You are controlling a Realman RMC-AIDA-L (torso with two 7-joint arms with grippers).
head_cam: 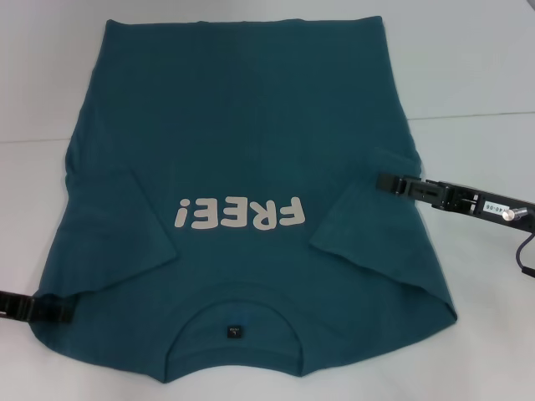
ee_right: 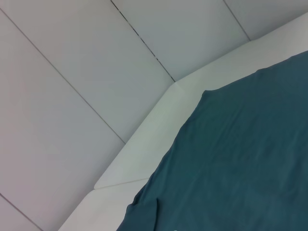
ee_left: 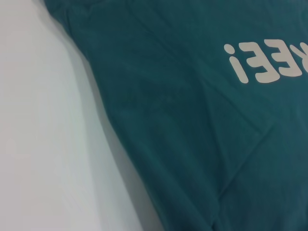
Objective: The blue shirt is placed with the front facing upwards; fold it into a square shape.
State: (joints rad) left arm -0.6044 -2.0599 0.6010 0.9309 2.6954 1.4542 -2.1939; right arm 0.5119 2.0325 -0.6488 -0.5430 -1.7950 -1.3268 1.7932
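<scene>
White tabletop — blue shirt spread front-up, collar nearest the robot; left gripper at near shoulder edge, right gripper over folded-in sleeve — finger state of both impossible to tell.

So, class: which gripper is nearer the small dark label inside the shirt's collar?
Left. The left gripper sits at the shoulder edge, level with the label; the right gripper is farther up, at the sleeve.

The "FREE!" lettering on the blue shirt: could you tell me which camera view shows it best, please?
The head view: the whole "FREE!" lettering shows there, upside down, on the blue shirt. The left wrist view catches only part of the word at the picture's edge. The right wrist view shows only plain teal cloth and the table.
</scene>
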